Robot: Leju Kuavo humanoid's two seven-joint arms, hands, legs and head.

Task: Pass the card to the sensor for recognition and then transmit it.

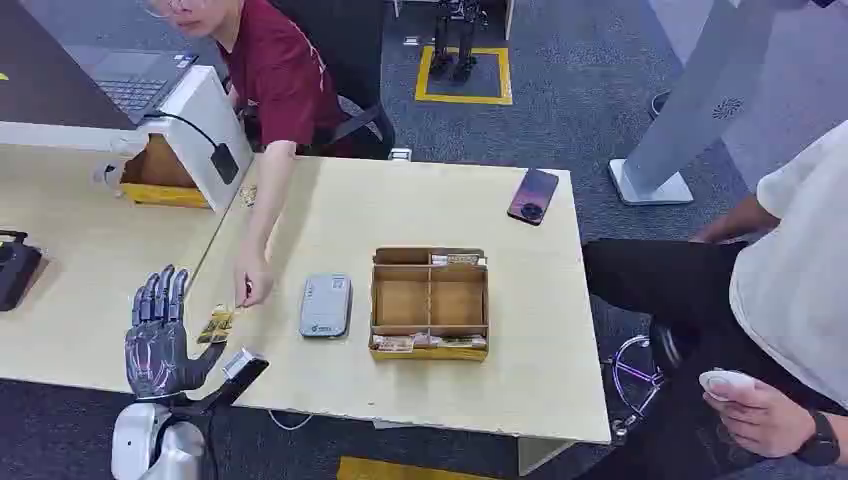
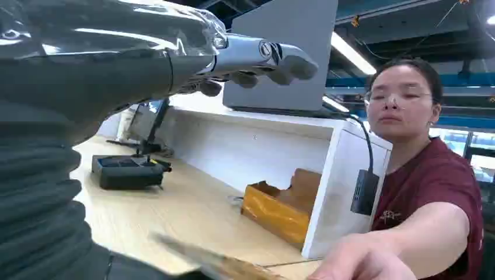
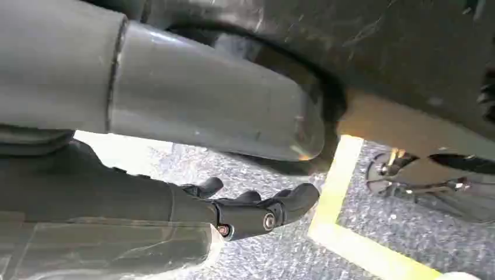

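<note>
In the head view my left hand (image 1: 160, 335) is raised over the table's near left corner, fingers straight and spread, thumb out to the side. A small yellow-brown card (image 1: 216, 325) lies just past the thumb tip; I cannot tell whether the thumb holds it. A person's hand (image 1: 252, 285) reaches down to the card's far end. In the left wrist view the blurred card (image 2: 216, 262) runs from my left hand (image 2: 257, 58) to the person's hand (image 2: 362, 262). The grey card sensor (image 1: 325, 305) lies flat beside them. My right hand (image 3: 257, 210) hangs over the floor, holding nothing.
A cardboard card box (image 1: 430, 255) with dividers sits right of the sensor. A phone (image 1: 533, 195) lies at the far right corner. A white stand (image 1: 200, 120) with an orange box stands back left, a black device (image 1: 15, 265) at the left edge. A second person (image 1: 790, 300) sits at right.
</note>
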